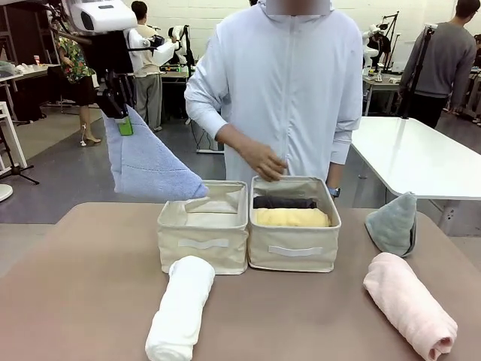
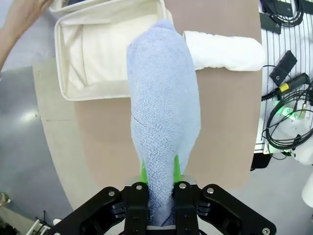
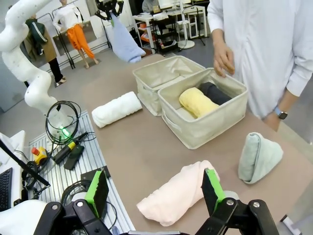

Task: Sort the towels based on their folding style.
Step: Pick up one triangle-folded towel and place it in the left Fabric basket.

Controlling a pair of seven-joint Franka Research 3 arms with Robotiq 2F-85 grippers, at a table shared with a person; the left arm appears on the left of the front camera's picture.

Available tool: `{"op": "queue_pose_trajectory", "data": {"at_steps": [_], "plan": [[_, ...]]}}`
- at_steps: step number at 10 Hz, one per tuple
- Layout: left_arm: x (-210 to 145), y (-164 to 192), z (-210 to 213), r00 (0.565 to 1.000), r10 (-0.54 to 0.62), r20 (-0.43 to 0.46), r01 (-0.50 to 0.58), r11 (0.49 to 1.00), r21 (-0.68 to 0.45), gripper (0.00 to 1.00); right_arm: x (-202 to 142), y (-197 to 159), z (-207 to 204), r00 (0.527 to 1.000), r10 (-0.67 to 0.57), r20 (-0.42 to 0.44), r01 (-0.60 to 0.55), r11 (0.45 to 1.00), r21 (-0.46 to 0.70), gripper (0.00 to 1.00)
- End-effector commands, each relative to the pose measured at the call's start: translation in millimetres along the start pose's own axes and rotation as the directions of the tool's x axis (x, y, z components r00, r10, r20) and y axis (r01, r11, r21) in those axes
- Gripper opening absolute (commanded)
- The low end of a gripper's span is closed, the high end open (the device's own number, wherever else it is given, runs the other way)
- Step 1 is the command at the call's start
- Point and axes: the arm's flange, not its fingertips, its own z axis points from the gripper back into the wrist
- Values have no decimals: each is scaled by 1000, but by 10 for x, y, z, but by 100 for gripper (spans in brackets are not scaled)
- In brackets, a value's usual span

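Observation:
My left gripper (image 1: 124,120) (image 2: 160,182) is shut on the narrow end of the lavender-blue cone towel (image 1: 149,167) (image 2: 164,112). It holds the towel in the air above and left of the empty left basket (image 1: 203,235) (image 2: 93,46). The right basket (image 1: 294,248) (image 3: 205,128) holds a dark grey roll (image 1: 284,202) (image 3: 215,92) and a yellow roll (image 1: 291,217) (image 3: 197,102). On the table lie a white roll (image 1: 180,308) (image 3: 116,108), a pink roll (image 1: 409,304) (image 3: 176,195) and a grey-green cone (image 1: 393,223) (image 3: 259,156). My right gripper (image 3: 155,191) is open off to the near right side of the table.
A person stands at the far side with one hand (image 1: 263,159) (image 3: 224,58) over the right basket's back rim. Cables and control boxes (image 3: 68,147) lie off the table edge on my side. A white table (image 1: 421,154) stands at the back right.

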Motion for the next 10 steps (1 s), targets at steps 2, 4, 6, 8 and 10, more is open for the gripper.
{"op": "queue_pose_trajectory", "data": {"at_steps": [2, 4, 6, 8, 10], "plan": [[-24, -39, 50, 1000, -2, -11, 2, 1000, 18, 17, 12, -19, 7, 1000, 18, 23, -18, 1000, 7, 100], [-24, -39, 50, 1000, -2, -11, 2, 1000, 18, 17, 12, -19, 7, 1000, 18, 23, -18, 1000, 7, 100], [-24, -39, 50, 1000, -2, -11, 2, 1000, 18, 17, 12, -19, 7, 1000, 18, 23, -18, 1000, 7, 100], [-5, -12, 22, 1000, 0, -2, 0, 1000, 4, 17, 12, -19, 7, 1000, 18, 23, -18, 1000, 7, 100], [288, 308, -198, 999, -32, 21, 33, 999, -8, 17, 12, -19, 7, 1000, 18, 23, -18, 1000, 7, 100]]}}
